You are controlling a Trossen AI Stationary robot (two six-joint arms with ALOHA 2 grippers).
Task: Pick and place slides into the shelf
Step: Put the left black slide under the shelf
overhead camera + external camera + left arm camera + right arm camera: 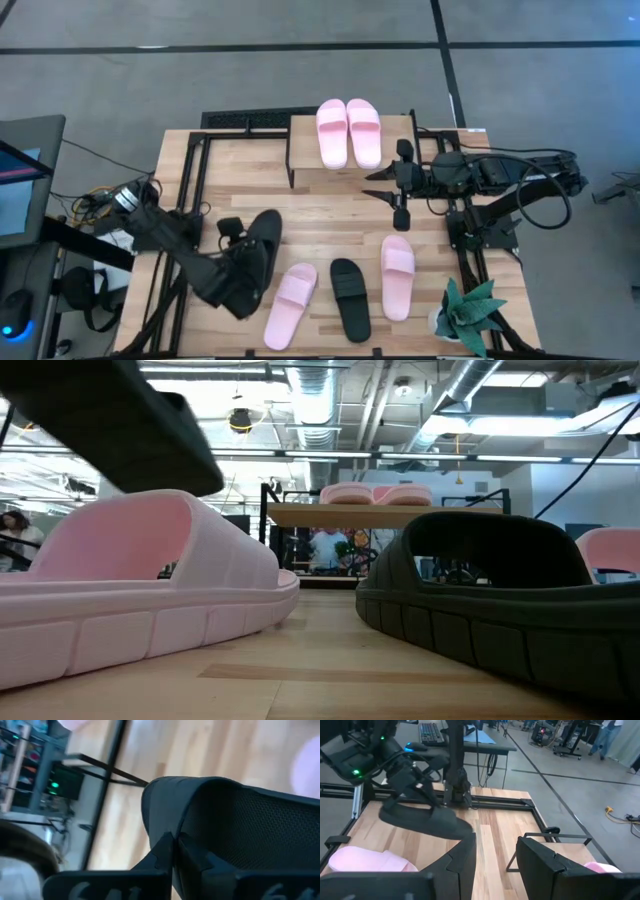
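Holding one black slide (250, 265) up off the bench (330, 205) with my left gripper (232, 238) right now, fingers pinched tight on its edge, over the front left part of the bench. From the low cam I can see that slide hanging tilted in the air above the pink one (140, 585) down there.

Right gripper (401, 190) is parked out near the right edge, jaws apart with nothing in them, just beside the shelf (305, 150).

Shelf sits at the back edge of the bench, around the middle, and there's a pink pair (348, 130) side by side on its top board already.

Three slides lie flat along the front edge: a pink slide (290, 303) angled a bit, just beside the one I'm holding, then the other black slide (350, 297) in the middle, then another pink slide (397, 276) towards the right. None of those three are touching each other.

Little green plant (470, 315) sits at the front right corner, near that last pink one
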